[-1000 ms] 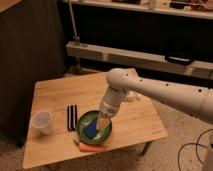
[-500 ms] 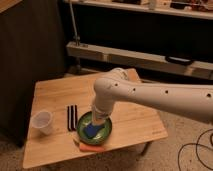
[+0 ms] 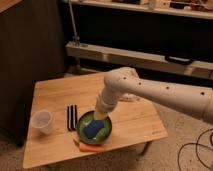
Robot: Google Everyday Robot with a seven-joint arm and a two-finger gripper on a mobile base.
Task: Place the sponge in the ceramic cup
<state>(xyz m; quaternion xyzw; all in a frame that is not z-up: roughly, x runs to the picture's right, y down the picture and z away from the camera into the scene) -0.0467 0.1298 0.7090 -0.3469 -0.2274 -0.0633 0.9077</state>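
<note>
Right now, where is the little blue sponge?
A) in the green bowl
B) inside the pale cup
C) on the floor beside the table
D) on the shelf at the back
A: the sponge lies inside the green bowl, with the gripper just above its upper edge. The ceramic cup stands apart near the table's left edge, and no sponge shows in it.

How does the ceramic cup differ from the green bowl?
The ceramic cup is pale whitish; the green bowl is dark green. The cup is smaller and narrower; the bowl is wide and shallow. The cup seems empty; the bowl holds the blue sponge, with the tool right above it. Both stand upright on the table.
</note>
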